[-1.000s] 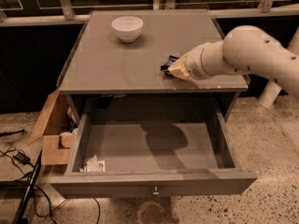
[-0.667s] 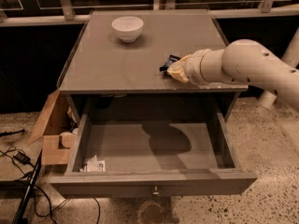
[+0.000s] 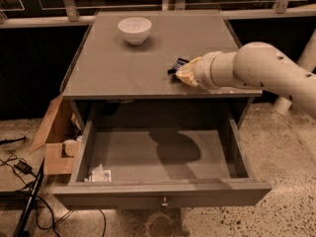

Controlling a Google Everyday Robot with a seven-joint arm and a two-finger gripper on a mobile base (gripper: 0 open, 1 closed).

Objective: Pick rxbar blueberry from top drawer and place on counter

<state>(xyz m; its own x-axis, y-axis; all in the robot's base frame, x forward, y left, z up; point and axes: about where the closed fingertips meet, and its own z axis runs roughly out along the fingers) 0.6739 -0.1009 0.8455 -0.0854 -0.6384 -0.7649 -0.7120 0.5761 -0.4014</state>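
Note:
The rxbar blueberry [image 3: 177, 65], a small dark wrapper, is at the tip of my gripper [image 3: 181, 73] over the right part of the counter [image 3: 123, 68]. The gripper's tan fingers are opening around it, and the bar sits at or just above the counter surface. The top drawer [image 3: 158, 157] stands pulled out below, with a small round knob [image 3: 164, 201] on its front. Its grey floor holds only a white crumpled paper scrap [image 3: 100, 175] in the front left corner.
A white bowl [image 3: 135, 30] stands at the back of the counter. A cardboard box [image 3: 57, 142] and cables [image 3: 19, 181] lie on the floor to the left. My arm [image 3: 266, 70] reaches in from the right.
The gripper with the bar has stayed at nearly the same spot on the counter's right side. The arm behind it has shifted a little lower and to the right.

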